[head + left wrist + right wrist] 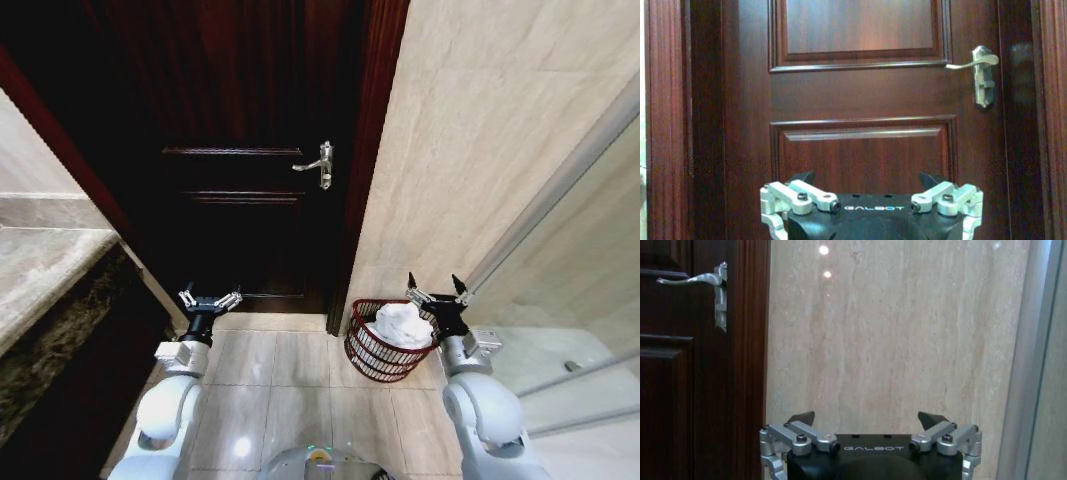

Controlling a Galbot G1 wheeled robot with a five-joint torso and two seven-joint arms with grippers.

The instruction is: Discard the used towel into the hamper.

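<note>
A crumpled white towel (400, 323) lies inside the reddish-brown openwork hamper (372, 352), which stands on the tiled floor by the wall's foot. My right gripper (437, 289) hovers just right of the hamper's rim, open, with nothing between its fingers; in the right wrist view the same gripper (867, 418) faces the beige wall. My left gripper (210, 299) is held out low on the left, open and empty, and in the left wrist view this gripper (867, 178) points at the dark wooden door.
A dark wooden door (240, 190) with a silver lever handle (318, 165) fills the back. A beige tiled wall (470, 140) rises on the right beside a glass shower panel (580, 300). A stone counter (45, 270) edges the left. Tiled floor (270, 390) lies between my arms.
</note>
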